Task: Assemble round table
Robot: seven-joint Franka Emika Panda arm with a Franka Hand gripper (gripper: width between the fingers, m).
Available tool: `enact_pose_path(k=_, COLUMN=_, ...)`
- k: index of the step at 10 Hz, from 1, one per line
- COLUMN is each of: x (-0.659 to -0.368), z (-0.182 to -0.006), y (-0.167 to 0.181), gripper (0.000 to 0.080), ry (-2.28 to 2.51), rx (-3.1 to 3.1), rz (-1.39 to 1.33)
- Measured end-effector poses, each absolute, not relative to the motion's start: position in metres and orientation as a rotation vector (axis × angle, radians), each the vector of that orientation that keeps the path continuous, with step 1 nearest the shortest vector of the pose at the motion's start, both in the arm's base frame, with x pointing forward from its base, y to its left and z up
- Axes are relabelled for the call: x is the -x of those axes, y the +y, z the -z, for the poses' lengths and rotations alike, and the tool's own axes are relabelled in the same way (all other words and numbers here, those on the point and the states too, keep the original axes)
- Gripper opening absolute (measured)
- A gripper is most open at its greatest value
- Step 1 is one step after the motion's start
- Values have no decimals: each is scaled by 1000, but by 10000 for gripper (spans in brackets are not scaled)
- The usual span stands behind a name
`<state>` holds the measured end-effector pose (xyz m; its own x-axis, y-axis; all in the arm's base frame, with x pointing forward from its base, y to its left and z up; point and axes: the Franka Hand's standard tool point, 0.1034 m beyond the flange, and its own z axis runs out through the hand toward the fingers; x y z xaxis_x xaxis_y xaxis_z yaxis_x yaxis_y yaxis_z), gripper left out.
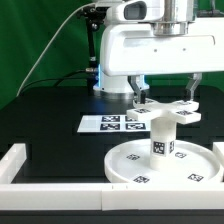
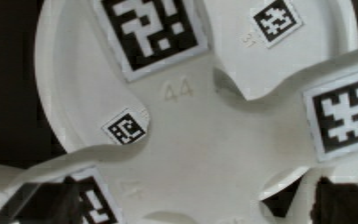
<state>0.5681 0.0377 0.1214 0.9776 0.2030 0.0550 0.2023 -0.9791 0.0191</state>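
Two fingers of the hand (image 1: pixel 163 98) stand wide open, holding nothing, just above the cross-shaped foot (image 1: pixel 165 111). That foot tops the leg (image 1: pixel 160 138), upright in the round disc (image 1: pixel 130 165) on the table (image 1: pixel 50 115). Turning the foot calls for closing squarely across its arms first.

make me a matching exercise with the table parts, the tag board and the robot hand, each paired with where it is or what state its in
Column one:
1. round disc
2. leg
3. cross-shaped foot
4. marker board
5. hand

Column two:
a. flat on the black table, behind the disc
b. upright at the middle of the disc
c. lying flat at the front, rim up
d. on top of the leg
e. open, just above the foot, holding nothing

Pairs: 1-c, 2-b, 3-d, 4-a, 5-e
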Motion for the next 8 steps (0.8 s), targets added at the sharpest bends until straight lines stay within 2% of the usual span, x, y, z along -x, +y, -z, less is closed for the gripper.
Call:
enact_pose_path(k=3, x=-568, z=-123, y=50, gripper=649, ry=-22, rx=-3157, rz=-79)
enact_pose_path(k=4, x=-574, z=-124, y=46, gripper=649, ry=70, rx=-3141, rz=-162)
enact_pose_path(k=7, x=-572, z=-122, y=45, gripper=649, ry=48, rx=-3142, rz=-158)
enact_pose_path(k=8, x=-568, z=-119, y=42, gripper=649, ry=-125, rx=-3146, rz=-169)
